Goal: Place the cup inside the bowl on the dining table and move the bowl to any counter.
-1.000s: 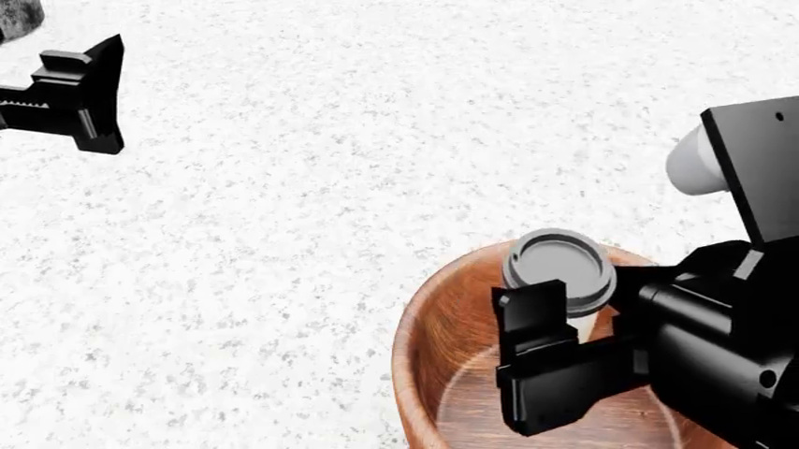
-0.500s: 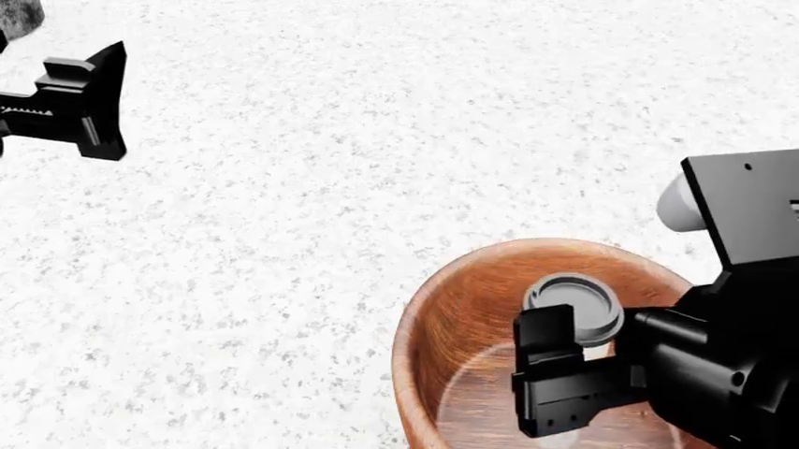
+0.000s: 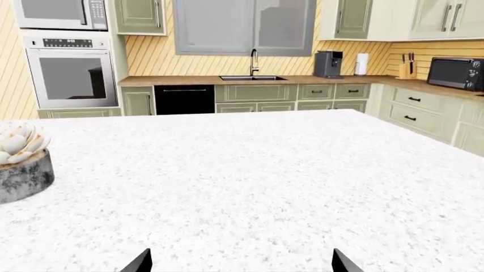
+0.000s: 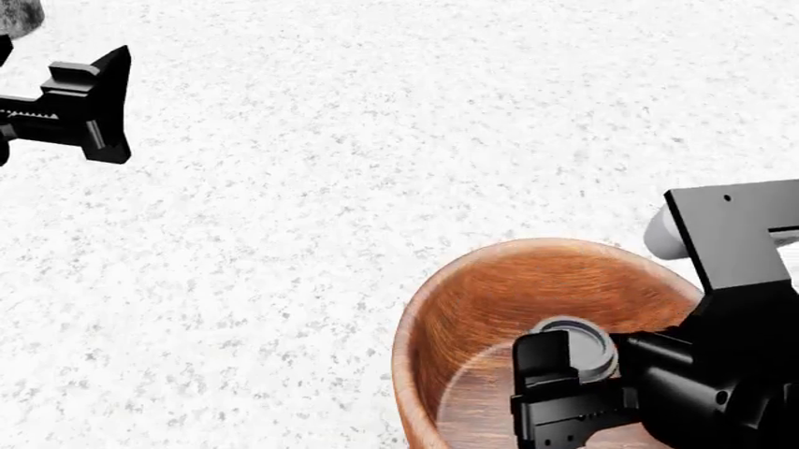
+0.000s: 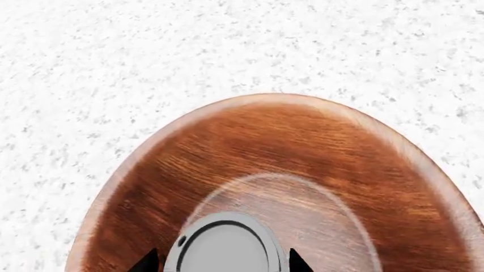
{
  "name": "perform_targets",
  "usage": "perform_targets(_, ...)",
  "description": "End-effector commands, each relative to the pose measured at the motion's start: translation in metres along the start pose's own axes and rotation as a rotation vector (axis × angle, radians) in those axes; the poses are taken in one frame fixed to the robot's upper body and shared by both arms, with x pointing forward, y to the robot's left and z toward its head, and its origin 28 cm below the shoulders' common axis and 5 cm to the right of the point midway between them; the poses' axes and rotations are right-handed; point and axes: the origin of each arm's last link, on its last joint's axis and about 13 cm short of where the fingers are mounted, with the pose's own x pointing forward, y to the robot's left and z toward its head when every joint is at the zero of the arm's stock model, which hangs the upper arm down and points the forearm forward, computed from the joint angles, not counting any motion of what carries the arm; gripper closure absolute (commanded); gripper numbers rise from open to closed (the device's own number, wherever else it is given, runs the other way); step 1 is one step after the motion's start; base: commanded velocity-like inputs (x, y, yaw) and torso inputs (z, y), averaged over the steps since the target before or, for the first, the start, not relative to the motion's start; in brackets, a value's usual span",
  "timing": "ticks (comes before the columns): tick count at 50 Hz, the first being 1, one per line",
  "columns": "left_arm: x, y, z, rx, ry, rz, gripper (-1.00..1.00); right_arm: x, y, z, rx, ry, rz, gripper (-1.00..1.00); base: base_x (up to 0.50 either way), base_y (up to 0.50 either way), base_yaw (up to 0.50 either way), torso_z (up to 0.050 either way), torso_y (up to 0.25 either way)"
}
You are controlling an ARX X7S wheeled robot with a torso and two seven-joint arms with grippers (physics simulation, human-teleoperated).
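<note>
The reddish-brown wooden bowl (image 4: 481, 299) stands on the white speckled dining table (image 4: 350, 168) at the lower right of the head view. My right gripper (image 4: 577, 360) is shut on the cup (image 4: 577, 337), whose grey lid sits low inside the bowl. In the right wrist view the lid (image 5: 223, 246) lies between the two fingertips (image 5: 147, 262), over the bowl's flat base (image 5: 302, 198). My left gripper (image 4: 107, 103) is open and empty above the table at the far left. The counter (image 3: 250, 80) with its sink shows far behind in the left wrist view.
A grey stone pot with a pale succulent (image 3: 19, 164) stands on the table by my left gripper; its edge shows in the head view (image 4: 19, 14). Cabinets, an oven (image 3: 68, 68) and a toaster oven (image 3: 456, 72) line the far walls.
My right gripper has lowered the cup from above the bowl's rim down into the bowl. My left gripper has drifted slightly down in the head view.
</note>
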Motion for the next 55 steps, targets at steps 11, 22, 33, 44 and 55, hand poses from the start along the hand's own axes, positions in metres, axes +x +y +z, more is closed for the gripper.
perform_targets(11, 0.001, -0.002, -0.003, -0.001, 0.005, -0.002, -1.00, -0.004, -0.003, 0.002, -0.012, -0.027, -0.015, -1.00, 0.00, 0.00, 0.00, 0.000, 0.000)
perform_targets(22, 0.001, -0.003, -0.001, 0.000, 0.002, -0.006, -1.00, -0.019, 0.000, 0.026, -0.053, -0.083, -0.029, -1.00, 0.00, 0.00, 0.00, 0.000, 0.000)
perform_targets(33, 0.002, -0.003, -0.002, -0.005, 0.005, -0.005, -1.00, -0.034, -0.009, 0.040, -0.025, -0.147, -0.066, -1.00, 0.00, 0.00, 0.00, 0.000, 0.000)
perform_targets(44, -0.009, -0.005, -0.007, 0.042, -0.025, -0.025, -1.00, -0.048, -0.030, 0.021, 0.021, -0.072, -0.165, -1.00, 0.00, 0.00, 0.00, 0.000, 0.000)
perform_targets(55, -0.016, -0.013, -0.009, 0.062, -0.036, -0.018, -1.00, -0.064, -0.043, 0.015, 0.093, -0.034, -0.222, -1.00, 0.00, 0.00, 0.00, 0.000, 0.000)
